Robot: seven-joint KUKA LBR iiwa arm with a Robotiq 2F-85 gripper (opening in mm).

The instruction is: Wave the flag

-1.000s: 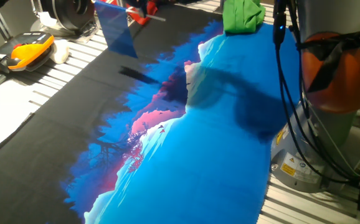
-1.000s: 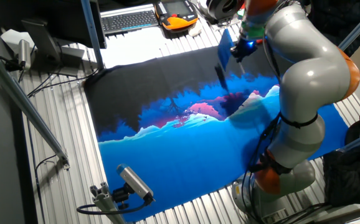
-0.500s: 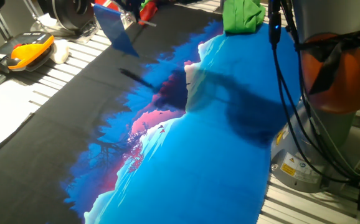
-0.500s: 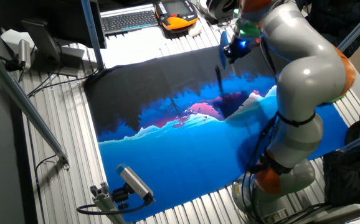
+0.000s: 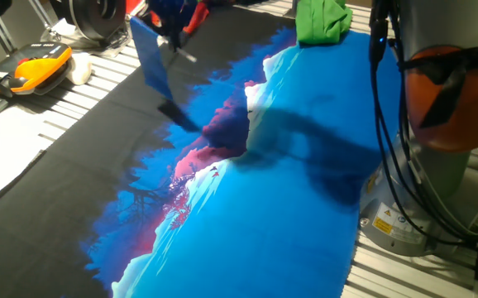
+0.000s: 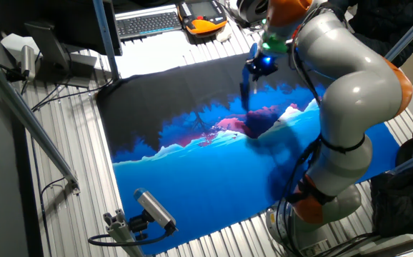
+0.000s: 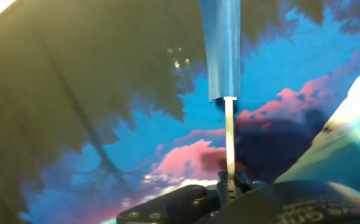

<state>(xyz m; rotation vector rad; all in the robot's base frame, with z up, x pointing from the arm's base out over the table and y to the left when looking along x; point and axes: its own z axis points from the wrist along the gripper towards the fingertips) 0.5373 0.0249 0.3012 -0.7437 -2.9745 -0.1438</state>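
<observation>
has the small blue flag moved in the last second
Yes. The small dark blue cloth flag swung lower, nearer the orange handheld controller; the claw grips its stick.

One blue flag [image 5: 150, 53], one printed tablecloth [image 5: 247, 207], one green cloth bundle [image 5: 320, 20], one orange-and-black pendant [image 5: 28, 68], one keyboard [image 6: 148, 23], one robot arm [image 6: 342, 107].

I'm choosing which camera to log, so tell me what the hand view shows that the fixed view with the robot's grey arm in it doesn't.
Only the hand view shows the thin white stick running from the flag into the gripper, which is clamped on it. Unlike the hand view, that fixed view shows the grey arm, the keyboard and the orange pendant past the far edge of the tablecloth. Both show the blue flag held above the printed tablecloth, clear of it.
</observation>
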